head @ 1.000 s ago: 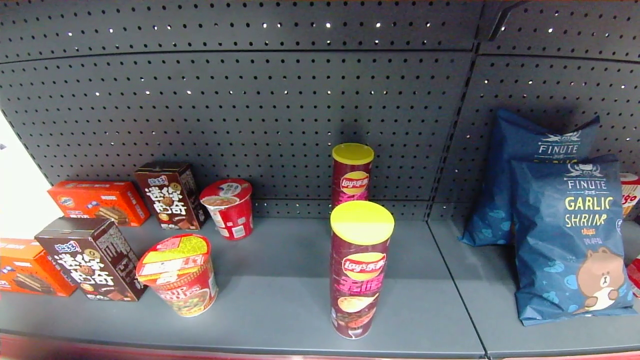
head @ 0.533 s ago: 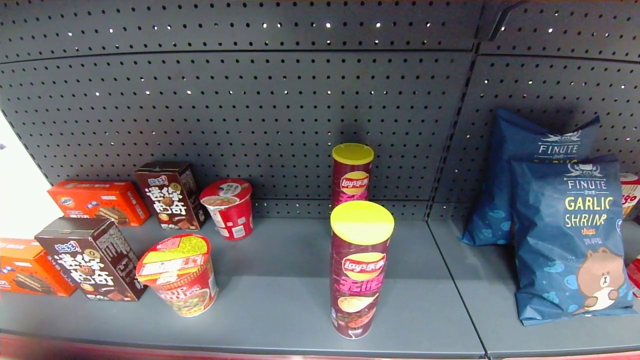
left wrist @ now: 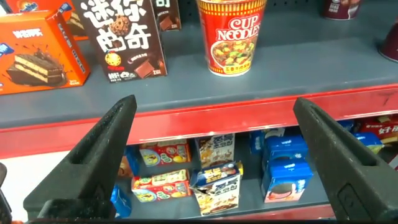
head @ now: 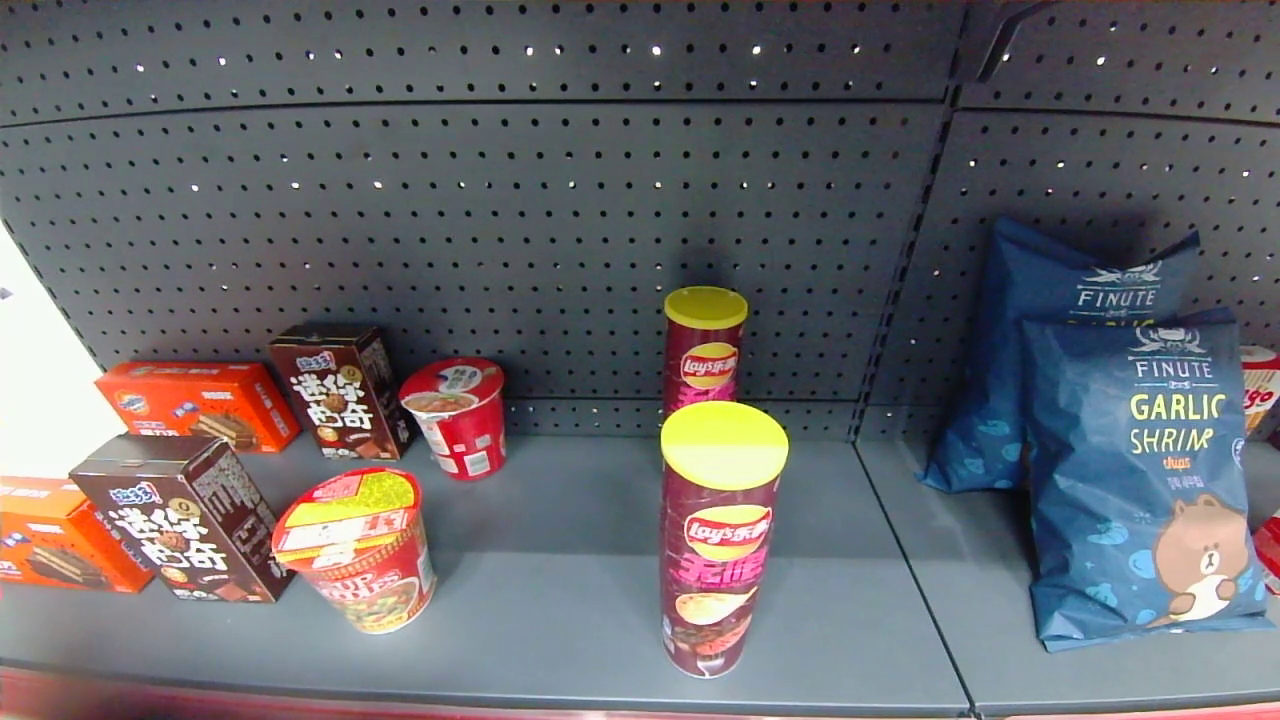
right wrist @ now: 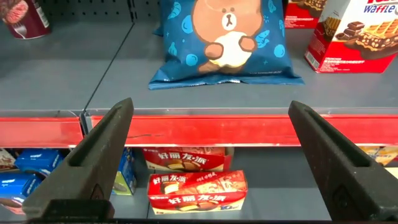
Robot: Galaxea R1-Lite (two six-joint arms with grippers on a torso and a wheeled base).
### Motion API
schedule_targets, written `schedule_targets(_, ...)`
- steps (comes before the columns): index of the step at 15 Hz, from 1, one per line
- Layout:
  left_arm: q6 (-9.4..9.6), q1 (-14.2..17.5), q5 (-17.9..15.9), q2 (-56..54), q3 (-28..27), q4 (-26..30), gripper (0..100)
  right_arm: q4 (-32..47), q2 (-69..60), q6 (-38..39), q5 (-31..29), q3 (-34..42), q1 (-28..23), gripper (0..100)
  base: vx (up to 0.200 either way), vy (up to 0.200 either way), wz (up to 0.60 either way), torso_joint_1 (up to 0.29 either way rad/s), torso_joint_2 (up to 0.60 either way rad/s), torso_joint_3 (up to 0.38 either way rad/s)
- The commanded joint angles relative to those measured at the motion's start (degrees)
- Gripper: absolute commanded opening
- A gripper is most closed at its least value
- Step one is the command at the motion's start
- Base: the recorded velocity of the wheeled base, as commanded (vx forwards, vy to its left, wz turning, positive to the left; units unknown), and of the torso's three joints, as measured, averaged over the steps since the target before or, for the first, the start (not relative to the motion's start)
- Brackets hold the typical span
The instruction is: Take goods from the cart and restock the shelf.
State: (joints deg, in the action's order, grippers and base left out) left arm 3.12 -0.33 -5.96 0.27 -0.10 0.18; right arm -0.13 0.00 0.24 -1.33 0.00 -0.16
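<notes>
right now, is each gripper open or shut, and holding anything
Left gripper: open, holding nothing.
Right gripper: open, holding nothing.

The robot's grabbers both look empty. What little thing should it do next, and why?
Probably draw the arms back from the shelf and turn to the cart for another item. The left gripper and the right gripper are both open and hold nothing, and bare room lies between the cup noodles and the chip can.
</notes>
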Motion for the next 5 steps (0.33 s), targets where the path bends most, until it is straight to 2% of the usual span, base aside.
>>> schedule_targets(1, -0.04, 0.0, 0.0, 0.1, 0.0, 0.0, 100, 0.0, 0.0, 0.0, 0.0, 0.0, 0.0, 100, 0.0, 0.0, 0.0, 0.0, 0.0, 0.0)
schedule_targets(5, -0.22, 0.0, 0.1, 0.1, 0.0, 0.0, 100, 0.0, 0.0, 0.0, 0.0, 0.0, 0.0, 100, 0.0, 0.0, 0.0, 0.0, 0.0, 0.0)
